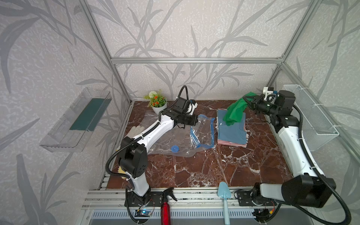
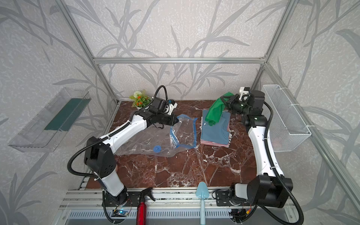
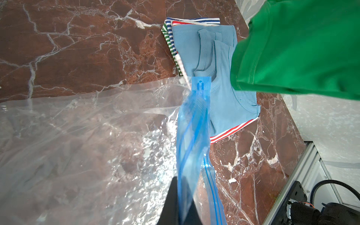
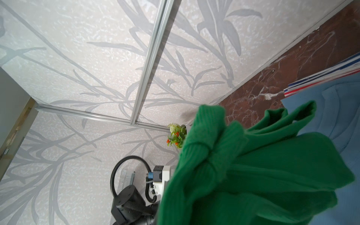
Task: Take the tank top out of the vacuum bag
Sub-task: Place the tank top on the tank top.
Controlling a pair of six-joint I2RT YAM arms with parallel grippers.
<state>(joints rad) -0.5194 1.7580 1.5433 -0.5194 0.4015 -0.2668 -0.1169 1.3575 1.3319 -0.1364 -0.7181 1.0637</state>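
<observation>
Looking first at the left jaws, we find them pinched tight on the blue zip strip (image 3: 192,124) of the vacuum bag (image 1: 181,136), holding that edge up off the worktop (image 1: 194,171) — the rest of the clear bag lies flat, valve (image 1: 174,149) upward. The right jaws are clamped on the green tank top (image 1: 234,109), which hangs outside the bag, over a folded stack of tops (image 1: 231,134) just beside the bag's mouth.

Bright even light, white glare on the vacuum bag (image 3: 148,148), bowed edges
</observation>
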